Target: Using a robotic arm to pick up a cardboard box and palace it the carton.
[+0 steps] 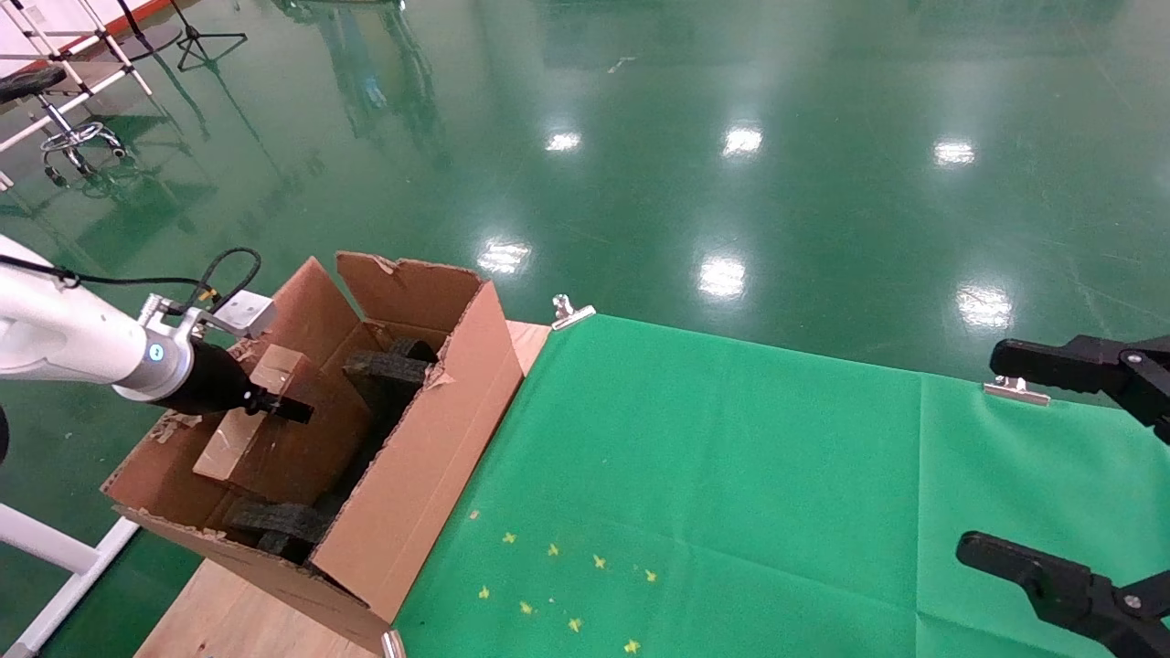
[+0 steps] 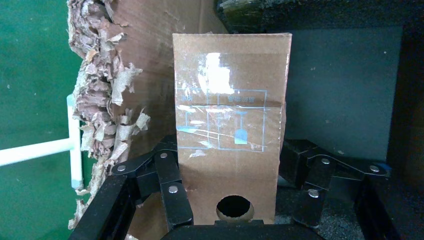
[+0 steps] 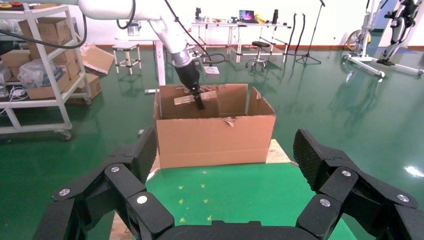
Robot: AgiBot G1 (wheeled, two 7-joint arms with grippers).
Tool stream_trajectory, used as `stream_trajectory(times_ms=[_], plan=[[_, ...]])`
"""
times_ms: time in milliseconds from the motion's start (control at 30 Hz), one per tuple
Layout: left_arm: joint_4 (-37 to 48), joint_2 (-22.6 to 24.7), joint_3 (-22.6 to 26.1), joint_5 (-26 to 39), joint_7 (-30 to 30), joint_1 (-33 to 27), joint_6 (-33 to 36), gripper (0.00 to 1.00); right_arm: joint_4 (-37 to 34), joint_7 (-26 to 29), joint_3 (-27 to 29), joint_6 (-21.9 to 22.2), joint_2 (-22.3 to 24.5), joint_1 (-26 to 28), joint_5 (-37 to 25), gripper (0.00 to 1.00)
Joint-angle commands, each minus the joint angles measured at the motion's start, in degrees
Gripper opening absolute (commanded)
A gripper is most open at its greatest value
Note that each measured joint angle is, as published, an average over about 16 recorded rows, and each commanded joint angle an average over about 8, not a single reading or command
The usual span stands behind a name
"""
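Observation:
The carton [image 1: 420, 457] stands with ragged flaps at the table's left end, black foam [image 1: 384, 370] inside it. The cardboard box [image 1: 228, 439], narrow and taped, lies tilted inside the carton. My left gripper [image 1: 291, 410] reaches down into the carton and is opening around it. In the left wrist view the box [image 2: 230, 125] with its round hole sits between the black fingers [image 2: 172, 187], beside the carton's torn wall [image 2: 105, 115]. The right wrist view shows the carton [image 3: 215, 137] from across the table, with the left gripper [image 3: 200, 102] in it. My right gripper [image 1: 1005, 457] hangs open, far right.
A green cloth [image 1: 731, 475] covers the table, held by metal clips [image 1: 571, 313] and carrying small yellow marks [image 1: 567, 585]. Bare wood [image 1: 238, 612] shows under the carton. A stool [image 1: 55, 110] and a shelf of boxes [image 3: 40, 65] stand on the green floor beyond.

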Motion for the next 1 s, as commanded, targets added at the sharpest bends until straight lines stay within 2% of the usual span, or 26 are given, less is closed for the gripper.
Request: stream_trajectory(times_ms=[33, 700, 1000], plan=[[0.1, 0.1, 0.0, 0.0, 0.0, 0.0, -0.1, 1.0, 0.0, 0.0, 0.0, 0.0, 0.0, 0.0, 0.0, 1.0], [-0.9, -0.5, -0.3, -0.4, 0.5, -0.6, 0.7, 1.0, 0.0, 0.0, 0.0, 0.0, 0.0, 0.0, 0.0, 1.0], [-5.7, -4.4, -2.8, -4.0, 4.1, -8.1, 6.4, 1.0, 0.0, 0.0, 0.0, 0.0, 0.0, 0.0, 0.0, 1.0]])
